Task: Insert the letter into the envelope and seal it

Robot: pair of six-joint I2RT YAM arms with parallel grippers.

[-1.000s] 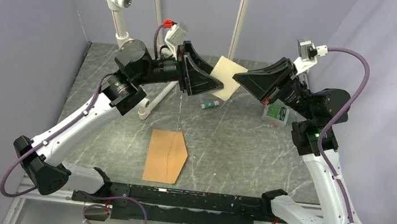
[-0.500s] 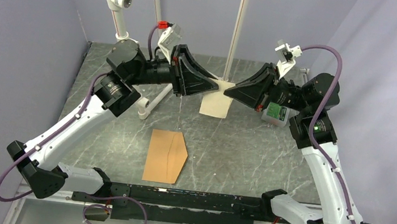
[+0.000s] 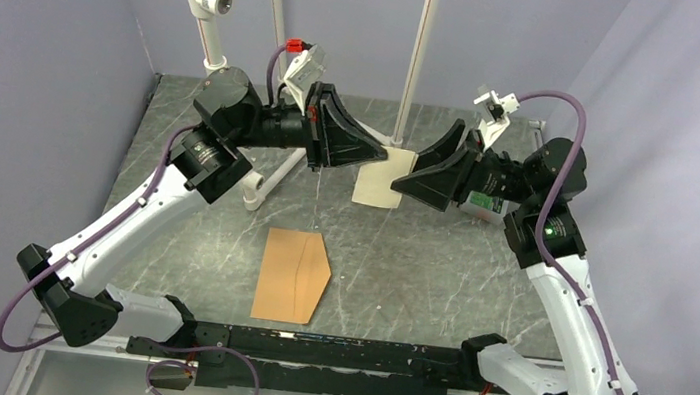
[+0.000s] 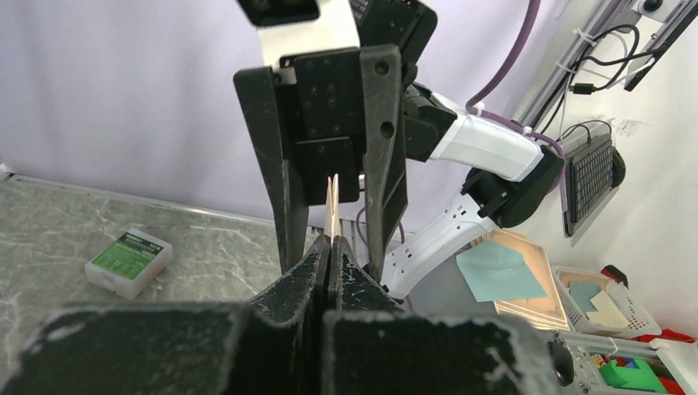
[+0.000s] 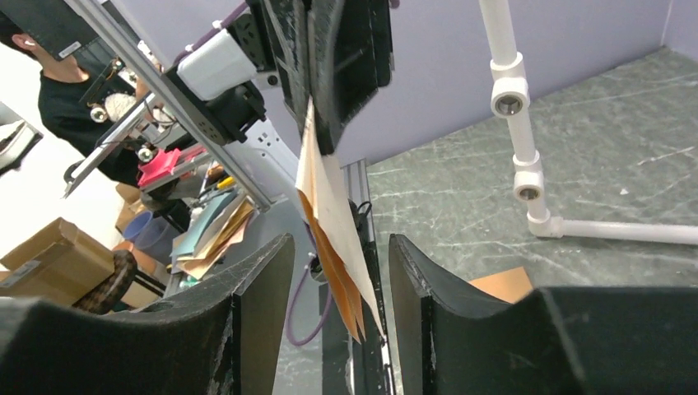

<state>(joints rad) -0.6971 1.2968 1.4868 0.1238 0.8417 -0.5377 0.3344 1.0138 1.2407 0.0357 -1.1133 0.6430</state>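
The letter (image 3: 375, 184), a pale peach sheet, hangs in the air above the back of the table. My left gripper (image 3: 385, 152) is shut on its upper edge. In the left wrist view the letter (image 4: 332, 206) shows edge-on, rising out of the closed left gripper (image 4: 330, 247). My right gripper (image 3: 410, 172) faces the left one, open, with its fingers on either side of the sheet and not touching it. In the right wrist view the letter (image 5: 329, 210) dangles between the spread fingers of the right gripper (image 5: 337, 276). The kraft-brown envelope (image 3: 291, 275) lies flat near the front, flap pointing right.
A green-and-white box (image 4: 127, 262) sits at the back right, mostly behind the right arm in the top view. A white pipe frame (image 3: 267, 183) stands at the back left, its elbow resting on the table (image 3: 418, 266). Walls close in on three sides.
The left gripper has shut on the letter and the right gripper has let go of it and opened. The sheet swung from tilted to hanging down.
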